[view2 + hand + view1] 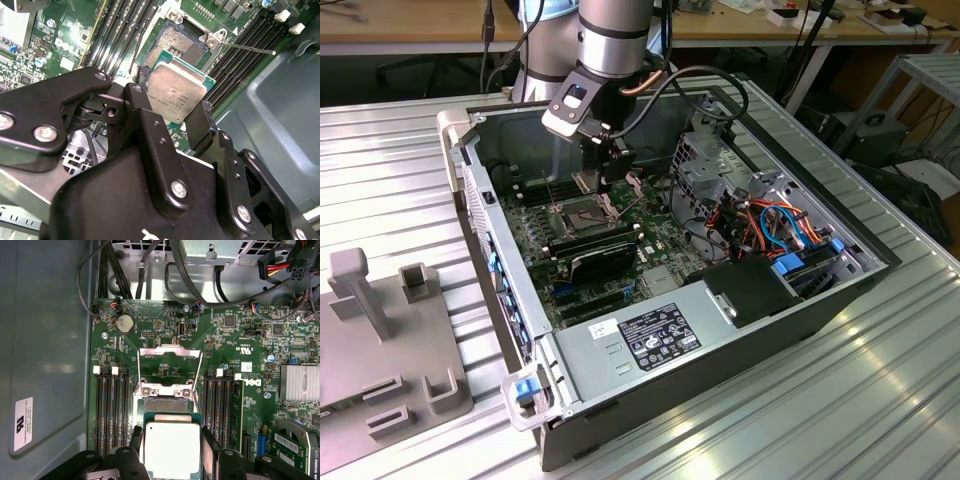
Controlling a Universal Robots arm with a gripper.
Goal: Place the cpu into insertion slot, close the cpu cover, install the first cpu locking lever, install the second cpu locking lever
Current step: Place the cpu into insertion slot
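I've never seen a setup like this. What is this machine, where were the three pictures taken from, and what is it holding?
The grey tube at the top of the exterior view is a robot arm, ending in a black claw. One picture is from a camera standing off the arm; the other two come from cameras riding near its wrist. On the ribbed metal table lies an open computer case with a green circuit board inside. The claw grips the cpu, a flat silver square, by two opposite edges, close over the insertion slot, whose bare centre shows the chip is not yet in. The cpu cover, a metal frame, stands swung open.
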